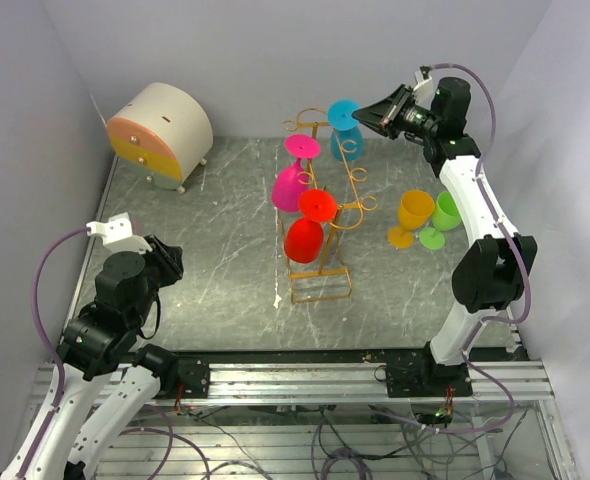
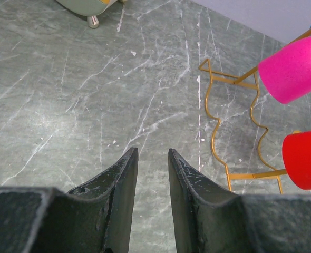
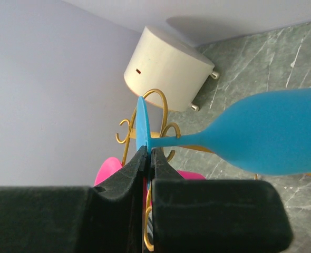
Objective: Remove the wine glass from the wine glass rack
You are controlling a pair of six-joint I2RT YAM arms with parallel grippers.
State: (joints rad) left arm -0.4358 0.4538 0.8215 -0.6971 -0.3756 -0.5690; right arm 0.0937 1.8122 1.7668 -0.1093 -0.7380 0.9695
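Near edge: left pincer (image 2: pixel 151 153) hovers over the marbled surface (image 1: pixel 215 260), jaws slightly apart, holding nothing. Mid-surface: wine glass rack (image 1: pixel 321 284) stands upright; red glass (image 1: pixel 304 240) and pink glass (image 1: pixel 289 186) hang from it. To the right, orange glass (image 1: pixel 413 212) and green glass (image 1: pixel 443 212) stand side by side. Far end of rack: right pincer (image 3: pixel 147 151) is clamped on the foot of the blue wine glass (image 3: pixel 266 139). Far left: round drawer cabinet (image 1: pixel 160 132).

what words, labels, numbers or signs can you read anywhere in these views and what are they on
No readable text in any view.
round cabinet: one small dark mark on its face, too small to read.
wine glass rack: bare wire, no label.
blue wine glass: plain, no print.
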